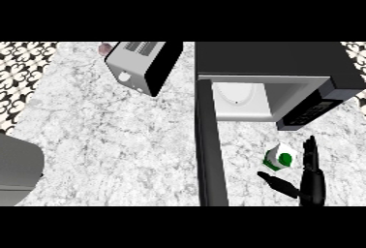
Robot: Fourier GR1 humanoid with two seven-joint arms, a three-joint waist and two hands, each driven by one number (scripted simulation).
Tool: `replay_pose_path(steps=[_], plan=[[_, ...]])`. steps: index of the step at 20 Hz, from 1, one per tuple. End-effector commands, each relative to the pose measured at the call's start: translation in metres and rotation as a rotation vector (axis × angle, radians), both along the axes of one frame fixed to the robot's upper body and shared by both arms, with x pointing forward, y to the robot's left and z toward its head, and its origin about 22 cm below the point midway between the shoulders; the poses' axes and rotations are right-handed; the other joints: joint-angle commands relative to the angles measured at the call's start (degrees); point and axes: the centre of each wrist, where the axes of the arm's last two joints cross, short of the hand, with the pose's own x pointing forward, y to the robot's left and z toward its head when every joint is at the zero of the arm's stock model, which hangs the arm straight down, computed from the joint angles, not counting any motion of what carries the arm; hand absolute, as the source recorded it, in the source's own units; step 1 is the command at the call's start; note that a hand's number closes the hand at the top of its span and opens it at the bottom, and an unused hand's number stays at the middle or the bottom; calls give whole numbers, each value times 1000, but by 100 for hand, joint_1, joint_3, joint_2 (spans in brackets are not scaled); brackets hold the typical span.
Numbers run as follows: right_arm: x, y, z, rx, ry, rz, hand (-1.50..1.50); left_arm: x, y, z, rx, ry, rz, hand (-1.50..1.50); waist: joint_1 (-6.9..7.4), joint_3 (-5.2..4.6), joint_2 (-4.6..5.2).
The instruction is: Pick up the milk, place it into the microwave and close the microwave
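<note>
White-and-grey marble made up the table you were looking down on, and the task's things sat on its right half. The boxy black microwave stood at the far right with its door swung fully open. You saw that door edge-on, as a long dark bar running toward the near edge of the table. Behind it the pale white cavity was exposed, with the dark control panel to its right.

The small white milk carton with green markings stood on the table in front of the microwave, to the right of the open door and outside the cavity.

Your right hand, black, sat just beside the carton on its right. Its fingers were straight and pointed away from you along the carton's right side. The thumb was spread out to the left, below the carton. The hand was open and nothing was gripped. Whether a finger brushed the carton, you could not quite tell from this angle.

The grey left forearm showed at the lower left edge. Its hand lay outside the view.

A white-and-black toaster sat tilted at the far side, left of the microwave, with a small pinkish object just beside its far left corner.
</note>
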Motion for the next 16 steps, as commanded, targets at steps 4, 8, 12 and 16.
replay_pose_path(steps=[4,8,12,16], plan=[[1,2,-27,17,-16,42,150,-11,-3,26,-15,-43,-21,-150,12,4,5],[16,-7,-22,-4,-61,111,150,-5,-13,16,-22,-66,-37,-150,34,4,5],[20,18,-27,-89,-130,90,150,0,-6,14,-18,-61,-26,-150,0,3,8],[28,-26,-15,-55,-154,211,150,3,0,8,-11,-77,-7,-150,4,5,15]])
